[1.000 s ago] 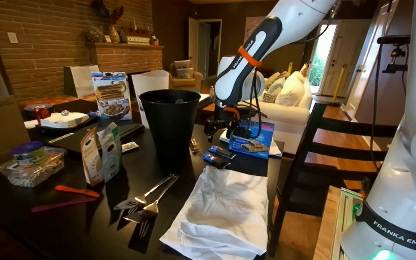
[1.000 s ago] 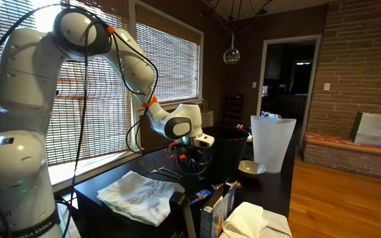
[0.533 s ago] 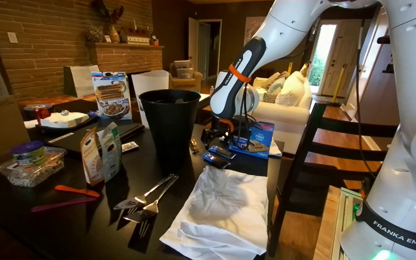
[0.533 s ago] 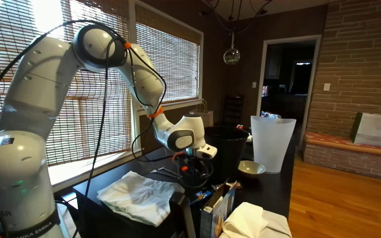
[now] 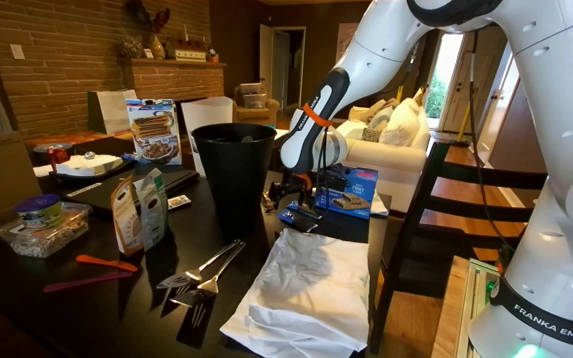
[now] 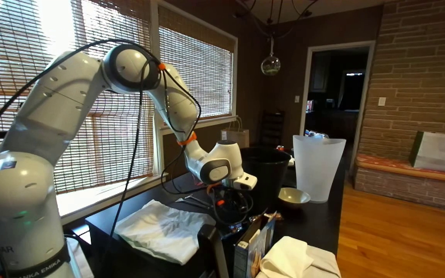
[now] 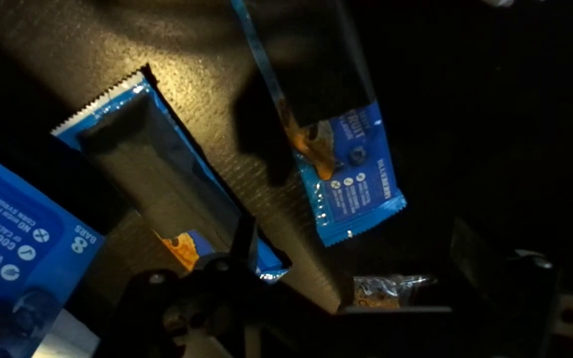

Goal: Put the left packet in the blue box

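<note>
Two flat blue packets lie beside each other on the table. The left packet in an exterior view (image 5: pixel 297 220) lies farther from the box; it also shows in the wrist view (image 7: pixel 358 174), printed end toward the jaws. The other packet (image 7: pixel 162 169) lies nearer the box and is partly covered by a finger. The blue box (image 5: pixel 353 191) stands upright beside them; it shows in an exterior view (image 6: pixel 261 245) and at the left of the wrist view (image 7: pixel 18 233). My gripper (image 5: pixel 292 200) is open and empty, low above the packets; its jaws also show in the wrist view (image 7: pixel 361 258).
A tall black bin (image 5: pixel 234 174) stands close beside the gripper. A crinkled gold wrapper (image 7: pixel 378 293) lies near the jaws. A white cloth (image 5: pixel 311 288) lies in front of the packets. A bowl (image 6: pixel 294 196) and a frosted bin (image 6: pixel 318 170) stand beyond the black bin.
My arm has reached out and come down. In the exterior views the gripper has moved toward the black bin and lower over the packets. The packets and the box have not moved.
</note>
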Robot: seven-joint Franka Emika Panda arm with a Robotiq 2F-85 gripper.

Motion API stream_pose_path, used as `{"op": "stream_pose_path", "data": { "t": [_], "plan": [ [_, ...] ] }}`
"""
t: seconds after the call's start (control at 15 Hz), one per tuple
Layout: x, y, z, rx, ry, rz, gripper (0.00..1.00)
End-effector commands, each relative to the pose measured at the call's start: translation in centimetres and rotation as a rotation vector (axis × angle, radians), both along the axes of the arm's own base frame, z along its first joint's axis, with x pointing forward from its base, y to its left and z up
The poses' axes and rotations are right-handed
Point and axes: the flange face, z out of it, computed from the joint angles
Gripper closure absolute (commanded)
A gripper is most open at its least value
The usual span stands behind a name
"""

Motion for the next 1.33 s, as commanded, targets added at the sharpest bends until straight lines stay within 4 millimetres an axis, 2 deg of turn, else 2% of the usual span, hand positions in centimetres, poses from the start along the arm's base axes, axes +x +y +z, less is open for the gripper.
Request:
{"op": "stream_pose_path", "data": {
  "t": [0.0,0.27,0.33,0.6,1.0,1.13,1.27],
  "plan": [
    [1.7,0.0,-1.4,0.000,-0.025,0.003,0.00],
    [2.4,0.2,-2.6,0.001,-0.004,0.013,0.02],
    [2.5,0.2,-2.9,0.001,-0.001,0.016,0.19],
    [2.9,0.3,-3.2,-0.006,-0.001,0.040,0.47],
    [3.2,0.5,-2.3,-0.010,-0.004,0.061,0.90],
    [3.1,0.6,-2.2,-0.008,0.000,0.064,1.00],
    [3.1,0.6,-2.2,-0.010,0.009,0.066,1.00]
  ]
}}
